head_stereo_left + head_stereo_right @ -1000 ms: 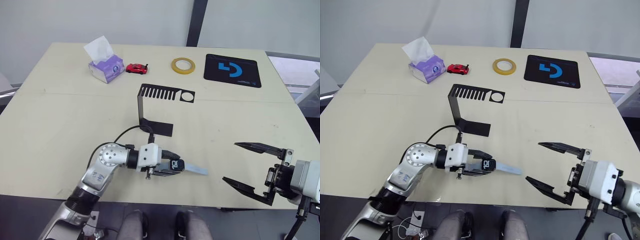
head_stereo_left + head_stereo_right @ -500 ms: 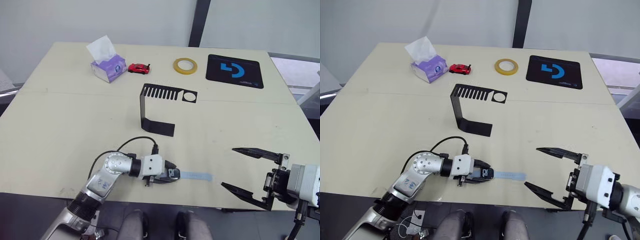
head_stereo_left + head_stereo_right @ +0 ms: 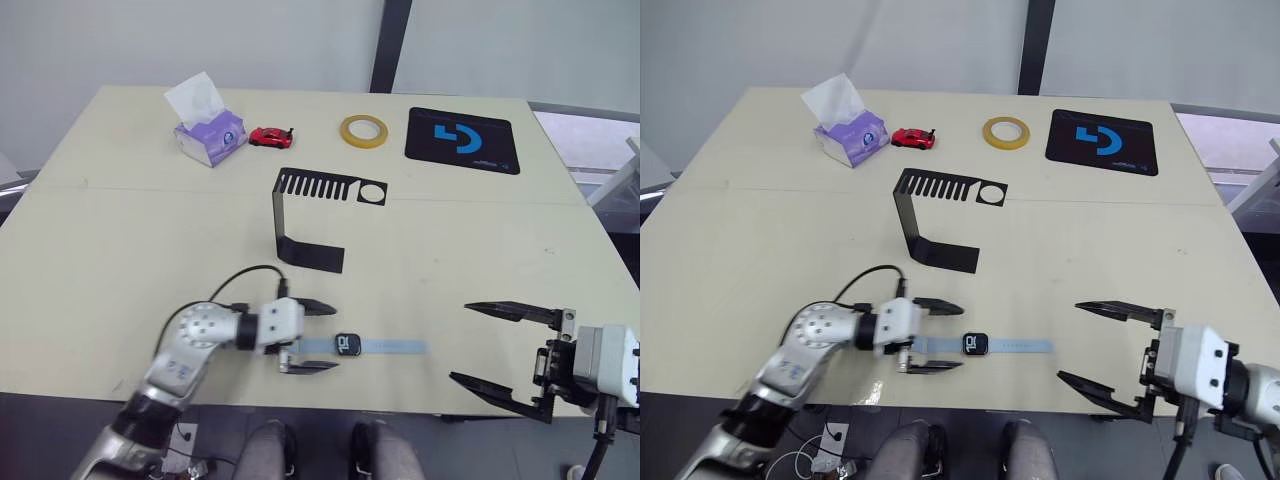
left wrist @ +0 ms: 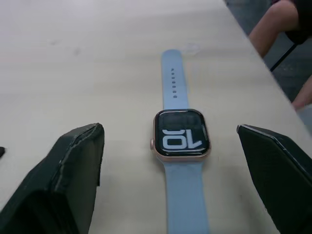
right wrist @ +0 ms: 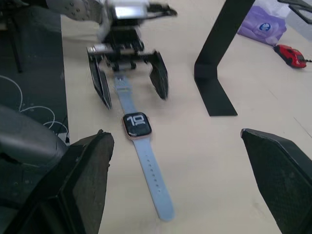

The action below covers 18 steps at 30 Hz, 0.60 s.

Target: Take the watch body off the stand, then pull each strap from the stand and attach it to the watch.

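Near the desk's (image 3: 90, 260) front edge the watch body (image 3: 348, 345) lies flat with both straps (image 3: 395, 347) attached, just past the spread fingers of your left gripper (image 3: 312, 336); back straight off without snagging it. Your right gripper (image 3: 505, 350), also spread, waits at the front right corner. The stand (image 3: 312, 215) is bare mid-desk; nothing crowds you.

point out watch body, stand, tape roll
watch body (image 4: 181, 133), left wrist view, middle of its dark screen
stand (image 3: 283, 212), left eye view, its upright back
tape roll (image 3: 363, 130), left eye view, near edge of the yellow ring
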### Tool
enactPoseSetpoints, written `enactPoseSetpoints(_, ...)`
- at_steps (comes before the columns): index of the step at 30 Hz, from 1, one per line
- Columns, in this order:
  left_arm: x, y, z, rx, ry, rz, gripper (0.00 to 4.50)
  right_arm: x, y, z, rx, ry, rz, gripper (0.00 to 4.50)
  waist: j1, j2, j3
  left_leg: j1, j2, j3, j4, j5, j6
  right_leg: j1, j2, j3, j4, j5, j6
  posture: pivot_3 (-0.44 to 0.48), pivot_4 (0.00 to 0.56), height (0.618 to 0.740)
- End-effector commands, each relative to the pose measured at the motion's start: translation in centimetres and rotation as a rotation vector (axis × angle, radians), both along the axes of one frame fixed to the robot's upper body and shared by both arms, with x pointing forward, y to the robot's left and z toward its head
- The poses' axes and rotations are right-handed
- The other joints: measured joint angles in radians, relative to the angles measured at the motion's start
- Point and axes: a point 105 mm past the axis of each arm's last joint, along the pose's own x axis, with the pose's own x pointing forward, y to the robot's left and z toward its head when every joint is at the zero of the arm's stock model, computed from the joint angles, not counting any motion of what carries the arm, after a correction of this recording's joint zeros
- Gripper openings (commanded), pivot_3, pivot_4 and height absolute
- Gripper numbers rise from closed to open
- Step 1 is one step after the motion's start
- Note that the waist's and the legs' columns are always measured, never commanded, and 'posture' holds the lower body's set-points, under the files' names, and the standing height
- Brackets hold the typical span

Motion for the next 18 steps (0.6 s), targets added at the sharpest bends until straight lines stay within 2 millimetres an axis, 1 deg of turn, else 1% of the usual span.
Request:
enactPoseSetpoints(1, -1.2, 4.5, 2.3, -0.026, -0.053, 0.027, 4.45, -0.4, -1.4, 0.4, -0.046, -0.005, 0.004, 4.50, -0.001, 0.000, 0.000, 0.000, 0.000, 0.000, -0.001, 0.000, 0.000, 0.000, 0.000, 0.000, 0.000, 0.000, 0.000, 0.000, 0.150, 0.740)
enactPoseSetpoints(2, -1.4, 6.5, 2.4, -0.007, -0.037, 0.087, 4.45, -0.3, -2.3, 0.3, -0.071, -0.006, -0.008, 4.50, -0.005, 0.000, 0.000, 0.000, 0.000, 0.000, -0.001, 0.000, 0.000, 0.000, 0.000, 0.000, 0.000, 0.000, 0.000, 0.000, 0.150, 0.740)
enactPoseSetpoints(3, -1.5, 7.8, 2.5, 0.005, -0.030, 0.131, 4.45, -0.2, -3.0, 0.2, -0.087, -0.007, -0.016, 4.50, -0.006, 0.000, 0.000, 0.001, 0.000, 0.000, -0.001, 0.000, 0.000, 0.000, 0.000, 0.000, -0.001, 0.000, 0.000, 0.000, 0.150, 0.740)
enactPoseSetpoints(5, -1.2, 11.1, 3.3, 0.035, -0.054, 0.290, 4.45, 0.3, -4.8, 0.3, -0.125, -0.005, -0.052, 4.50, -0.004, 0.000, 0.000, 0.001, -0.001, 0.000, -0.001, -0.001, 0.001, 0.001, -0.001, 0.000, -0.001, 0.000, 0.000, 0.000, 0.150, 0.740)
enactPoseSetpoints(6, -1.3, 13.1, 3.6, 0.052, -0.063, 0.391, 4.45, 0.5, -5.7, 0.4, -0.153, -0.006, -0.067, 4.50, -0.002, 0.000, 0.000, 0.000, -0.001, 0.000, 0.000, -0.001, 0.002, 0.001, -0.001, 0.000, -0.001, 0.000, 0.000, 0.000, 0.150, 0.740)
enactPoseSetpoints(7, -1.6, 14.8, 4.1, 0.067, -0.089, 0.468, 4.45, 0.8, -6.5, 0.6, -0.173, -0.010, -0.080, 4.50, -0.002, 0.000, 0.000, 0.000, -0.001, 0.000, 0.000, -0.004, 0.006, 0.001, -0.002, 0.000, -0.001, 0.000, 0.000, 0.000, 0.150, 0.740)
enactPoseSetpoints(10, -2.2, 18.0, 4.2, 0.075, -0.084, 0.609, 4.45, 1.4, -7.6, 0.9, -0.218, -0.032, -0.089, 4.50, -0.005, 0.000, 0.000, 0.001, -0.001, 0.000, -0.001, -0.005, 0.007, 0.001, -0.002, 0.000, -0.002, 0.000, 0.000, 0.000, 0.150, 0.740)
enactPoseSetpoints(12, -2.5, 20.5, 3.7, 0.087, -0.073, 0.713, 4.45, 2.2, -7.7, 1.3, -0.205, -0.064, -0.103, 4.50, -0.004, 0.000, 0.000, 0.001, 0.000, 0.000, -0.001, -0.005, 0.006, 0.000, -0.002, -0.001, -0.002, 0.000, -0.001, 0.000, 0.150, 0.740)
enactPoseSetpoints(13, -2.5, 21.3, 3.5, 0.095, -0.073, 0.743, 4.45, 2.5, -7.6, 1.5, -0.196, -0.076, -0.108, 4.50, -0.006, 0.000, 0.000, 0.001, 0.000, 0.000, -0.001, -0.005, 0.006, 0.000, -0.002, -0.001, -0.002, 0.000, -0.001, 0.000, 0.150, 0.740)
enactPoseSetpoints(15, -2.5, 21.8, 3.1, 0.100, -0.075, 0.778, 4.45, 3.0, -7.4, 1.7, -0.200, -0.101, -0.109, 4.50, -0.006, 0.000, 0.000, 0.001, 0.000, 0.000, -0.002, -0.005, 0.006, 0.000, -0.002, -0.001, -0.002, -0.001, -0.001, 0.000, 0.150, 0.740)
enactPoseSetpoints(18, -2.0, 21.0, 3.6, 0.074, -0.121, 0.780, 4.45, 3.6, -7.4, 2.1, -0.185, -0.125, -0.128, 4.50, -0.004, 0.000, 0.000, 0.000, 0.000, 0.000, -0.002, -0.006, 0.005, 0.000, -0.002, 0.000, -0.002, -0.001, -0.001, 0.000, 0.150, 0.740)
